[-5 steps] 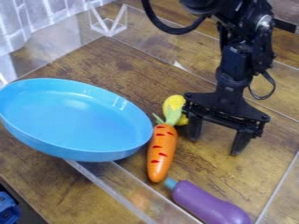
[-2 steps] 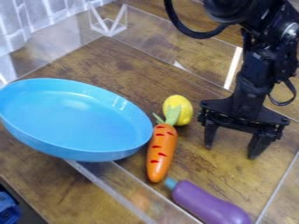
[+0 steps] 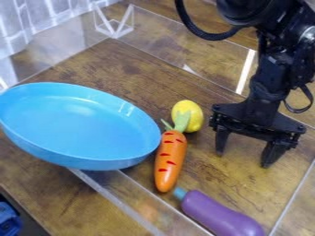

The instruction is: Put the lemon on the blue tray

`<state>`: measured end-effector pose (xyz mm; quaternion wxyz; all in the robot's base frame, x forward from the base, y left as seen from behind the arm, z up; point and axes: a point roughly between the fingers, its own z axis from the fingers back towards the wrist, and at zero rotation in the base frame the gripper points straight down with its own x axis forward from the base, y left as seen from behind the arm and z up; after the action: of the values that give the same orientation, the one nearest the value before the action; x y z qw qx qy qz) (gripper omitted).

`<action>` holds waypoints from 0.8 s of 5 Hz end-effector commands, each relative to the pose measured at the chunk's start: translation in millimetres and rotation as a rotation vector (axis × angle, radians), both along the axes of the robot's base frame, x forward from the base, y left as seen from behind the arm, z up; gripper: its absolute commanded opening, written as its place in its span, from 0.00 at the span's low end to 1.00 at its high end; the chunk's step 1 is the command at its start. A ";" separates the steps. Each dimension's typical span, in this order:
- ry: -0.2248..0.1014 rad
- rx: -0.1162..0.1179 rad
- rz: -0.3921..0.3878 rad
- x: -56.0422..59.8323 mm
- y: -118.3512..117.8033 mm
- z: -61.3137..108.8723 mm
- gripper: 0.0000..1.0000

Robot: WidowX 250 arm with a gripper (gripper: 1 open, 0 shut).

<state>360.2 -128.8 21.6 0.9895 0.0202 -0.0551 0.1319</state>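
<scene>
A small glossy yellow lemon (image 3: 187, 114) rests on the wooden table, just right of the blue tray (image 3: 68, 124), a big shallow oval dish on the left. The lemon touches the green leafy end of the orange carrot (image 3: 170, 159). My gripper (image 3: 246, 146) hangs at the right, pointing down with its black fingers spread open and nothing between them. Its nearest fingertip (image 3: 222, 146) stands a short way to the right of the lemon, down near the tabletop.
A purple eggplant (image 3: 222, 217) lies at the bottom right, below the carrot. A clear acrylic wall runs along the front edge and another along the back. A white and grey cloth hangs at the top left.
The gripper has shifted to the right, uncovering the lemon; in the last half second it has stayed still. Lemon, carrot and tray have not moved.
</scene>
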 end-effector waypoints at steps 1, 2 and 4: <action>-0.019 0.012 0.003 4.7 15.9 7.9 1.00; -0.016 0.030 0.036 9.0 24.0 13.7 1.00; -0.014 0.063 0.106 11.3 46.8 26.8 1.00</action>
<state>363.8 -88.0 25.5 0.9824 0.0646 -0.0378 0.1714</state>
